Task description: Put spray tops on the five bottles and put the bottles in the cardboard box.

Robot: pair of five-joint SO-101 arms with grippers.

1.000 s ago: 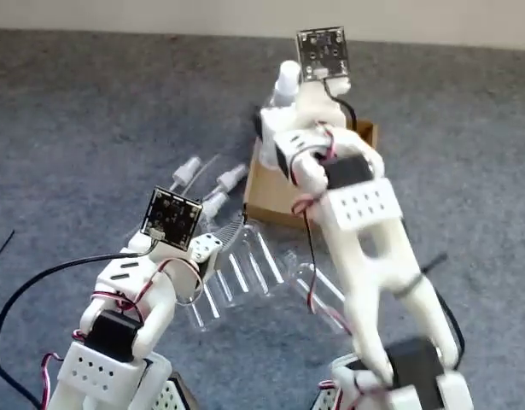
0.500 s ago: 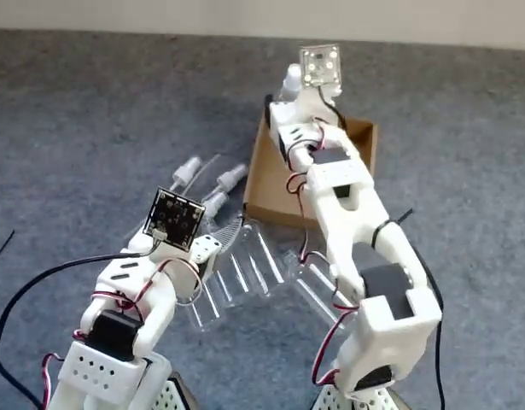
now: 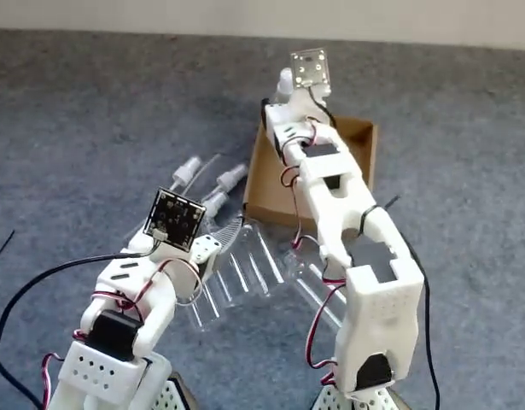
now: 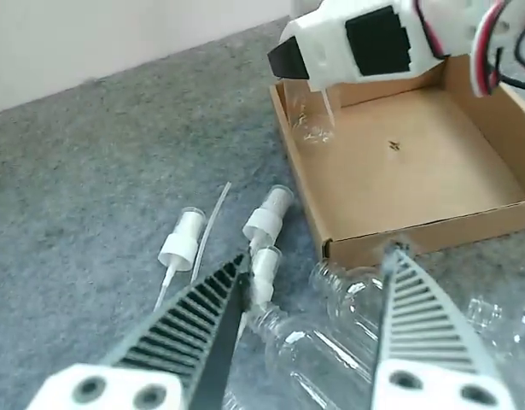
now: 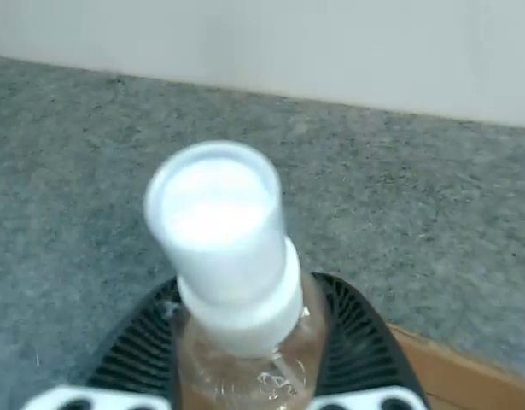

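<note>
Item: clear bottle, white spray top fitted, clamped between the black jaws of the right gripper. Cardboard box edge beside one jaw. Grey carpet beyond the jaw tips.

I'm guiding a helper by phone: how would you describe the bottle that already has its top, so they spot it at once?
Find the cardboard box on the grey carpet. At its far corner the right gripper holds a clear bottle roughly upright. Unlike the bare-necked bottles lying beside the box, it wears a white spray top.
</note>
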